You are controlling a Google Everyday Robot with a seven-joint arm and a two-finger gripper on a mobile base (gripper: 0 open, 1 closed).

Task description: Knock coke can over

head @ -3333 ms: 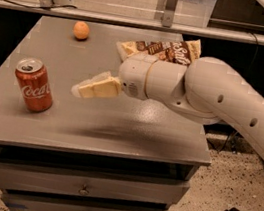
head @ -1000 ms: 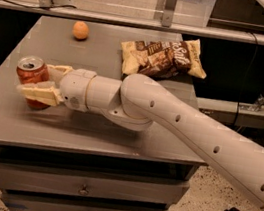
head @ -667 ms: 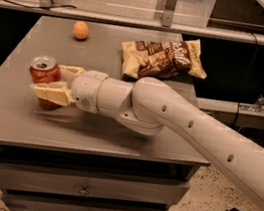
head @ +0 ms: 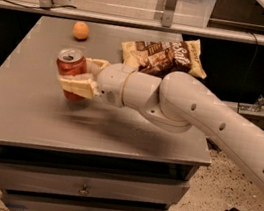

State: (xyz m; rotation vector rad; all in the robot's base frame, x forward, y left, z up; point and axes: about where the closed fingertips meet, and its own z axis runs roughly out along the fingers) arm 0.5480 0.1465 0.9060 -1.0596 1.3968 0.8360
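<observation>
The red coke can [head: 70,68] stands upright, silver top showing, on the left part of the grey table [head: 24,109]. My gripper [head: 84,75] reaches in from the right and is shut on the can. One cream finger [head: 77,86] lies across its front and the other [head: 96,64] is behind it. The can's lower right side is hidden by the fingers. My thick white arm [head: 196,114] stretches across the table's middle to the right edge.
A round orange fruit [head: 81,30] sits at the back left of the table. A yellow-brown chip bag [head: 163,56] lies at the back, just behind my arm. Drawers [head: 84,189] are under the tabletop. A railing runs behind the table.
My gripper reached left, went around the can, moved it to the right and a little toward the table's back, and has just closed on it. The fruit and bag have not moved.
</observation>
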